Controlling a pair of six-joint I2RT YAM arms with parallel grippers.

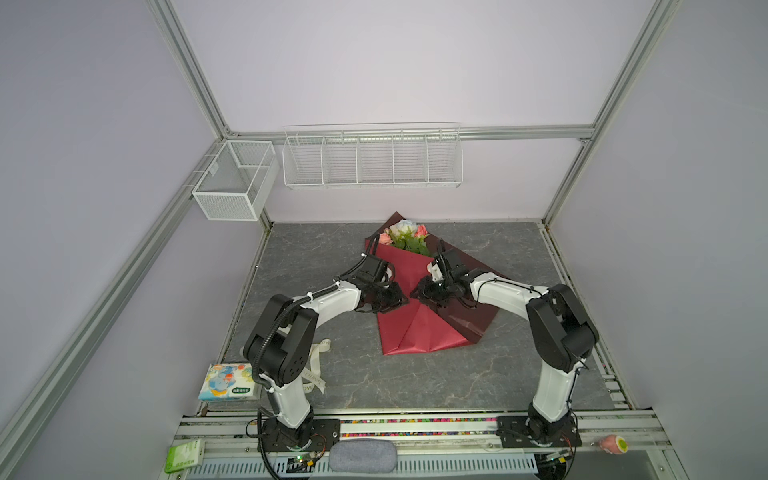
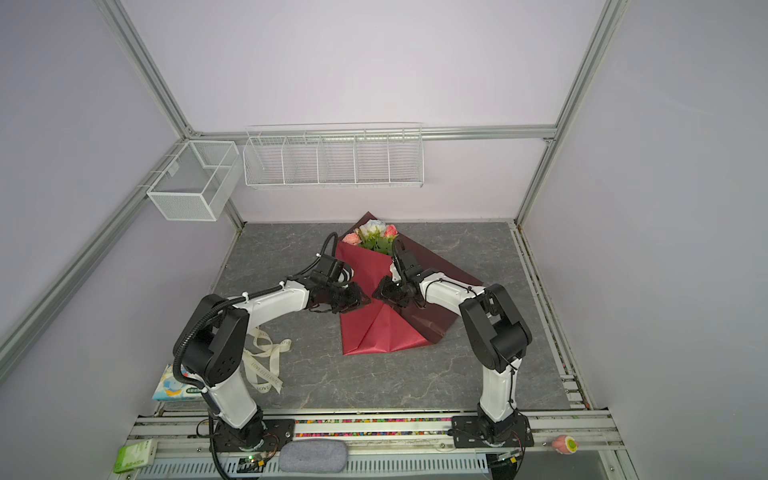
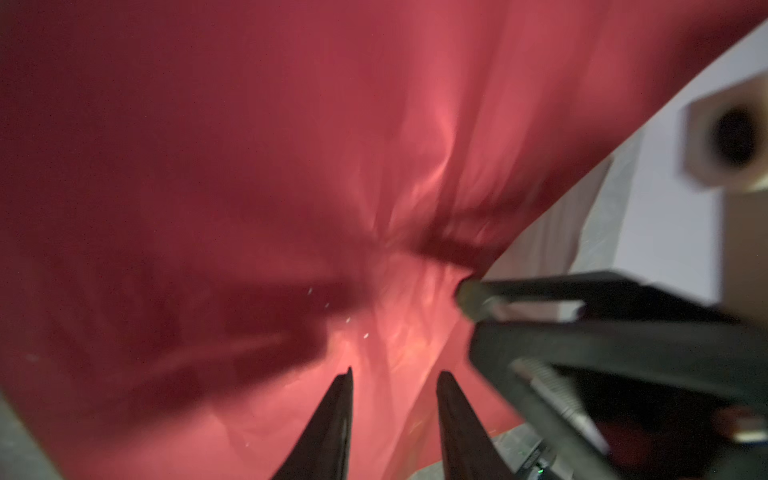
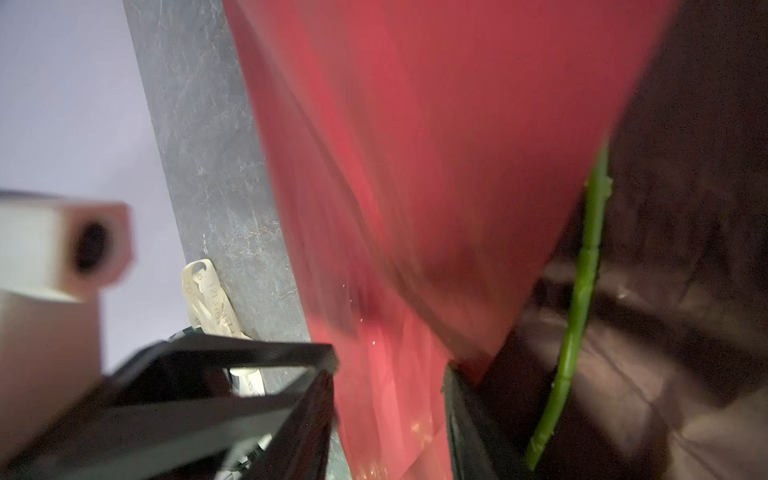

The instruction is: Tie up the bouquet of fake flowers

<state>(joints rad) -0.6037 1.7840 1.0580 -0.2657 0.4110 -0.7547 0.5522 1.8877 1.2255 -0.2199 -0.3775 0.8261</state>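
Top views: a bouquet of fake roses in shiny red wrapping paper (image 1: 415, 328) (image 2: 374, 328) lies flat on the grey stone-look table (image 1: 519, 257), near the middle and a bit toward 12 o'clock.
Flowers: pink, cream and white-blue flower heads (image 1: 405, 233) with green leaves poke out at the 12 o'clock end.
Paper: it is pinched narrow in the middle and fans out wide toward 6 o'clock. A darker flap lies flat toward 4 o'clock.
Left side: the left gripper (image 1: 398, 300) (image 3: 397, 372) is at 9 o'clock of the narrow part. Its black fingers are spread a little, with crumpled red paper just past the tips.
Right side: the right gripper (image 1: 417, 293) (image 4: 388, 415) is at 3 o'clock, facing the left one and close to it. Its fingers are spread, with the red sheet hanging between them.
Stem: one green plastic stem (image 4: 582, 291) shows beside the paper's edge.
Ribbon: a cream ribbon with printed letters (image 2: 266, 365) lies loose at 8 o'clock of the bouquet, well apart.
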